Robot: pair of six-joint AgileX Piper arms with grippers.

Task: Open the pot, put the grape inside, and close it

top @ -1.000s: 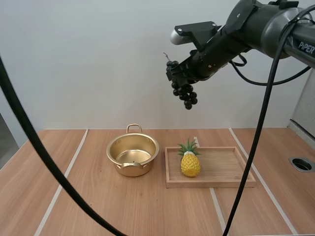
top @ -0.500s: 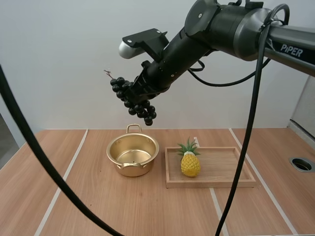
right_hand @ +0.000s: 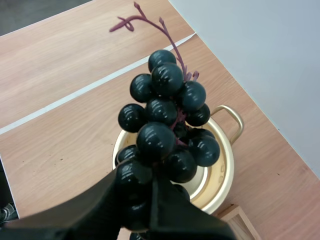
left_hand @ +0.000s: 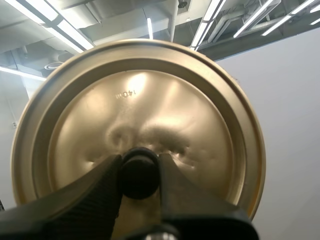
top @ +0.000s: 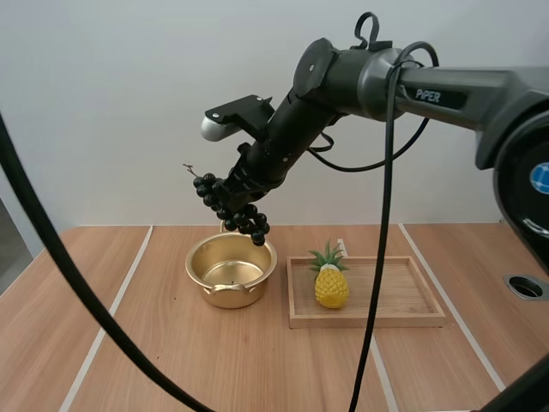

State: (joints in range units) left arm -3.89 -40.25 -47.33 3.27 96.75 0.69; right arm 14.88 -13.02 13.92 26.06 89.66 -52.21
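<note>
The open golden pot (top: 232,270) stands on the table left of the wooden tray. My right gripper (top: 238,187) is shut on a bunch of dark grapes (top: 227,204), which hangs just above the pot's rim. In the right wrist view the grapes (right_hand: 167,130) dangle over the pot (right_hand: 217,187), pinched between the black fingers (right_hand: 125,200). My left gripper (left_hand: 140,172) is shut on the black knob (left_hand: 139,172) of the golden lid (left_hand: 135,125), held up off the table.
A wooden tray (top: 390,296) right of the pot carries a yellow pineapple (top: 331,279). A round hole (top: 526,287) sits in the table at the far right. Bare wood lies in front of and left of the pot.
My right arm has swung left and down with the grapes, from high over the tray to just above the pot. Pot, tray and pineapple have stayed put.
</note>
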